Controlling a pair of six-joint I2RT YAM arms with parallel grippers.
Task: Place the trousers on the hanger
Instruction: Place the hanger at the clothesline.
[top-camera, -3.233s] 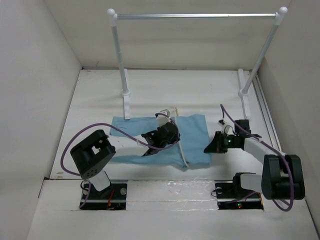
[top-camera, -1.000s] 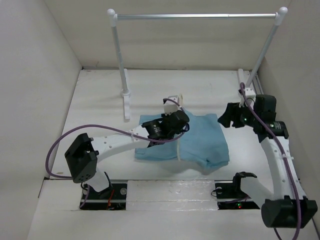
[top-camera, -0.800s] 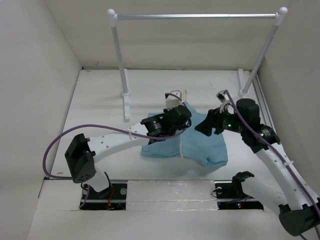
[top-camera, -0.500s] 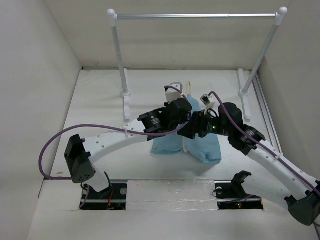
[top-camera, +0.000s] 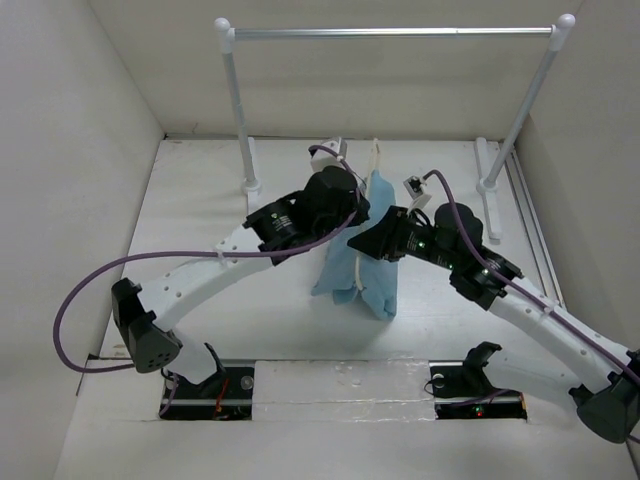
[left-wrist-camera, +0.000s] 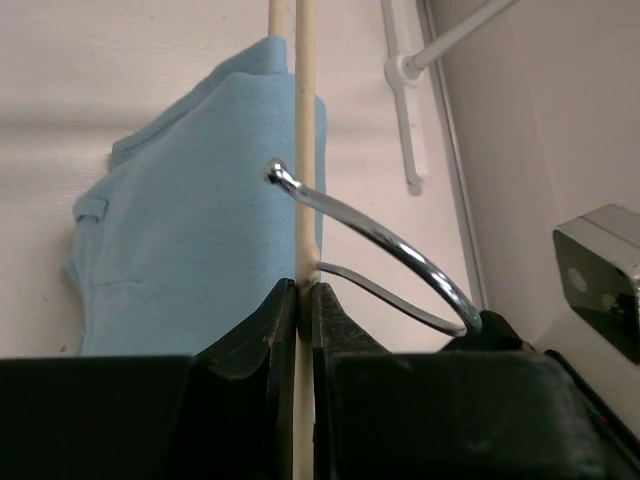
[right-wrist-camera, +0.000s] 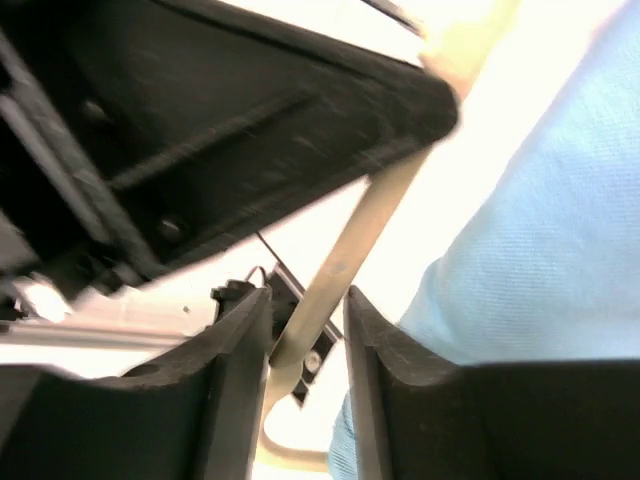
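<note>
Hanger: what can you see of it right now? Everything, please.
The hanger is thin cream-beige rod, plastic or wood by its look, with a curved silver metal hook. The left tool is shut on one bar near the hook. The right tool straddles a bar without visibly clamping it. The light blue trousers drape over it. From above it appears edge-on, held off the table.
</note>
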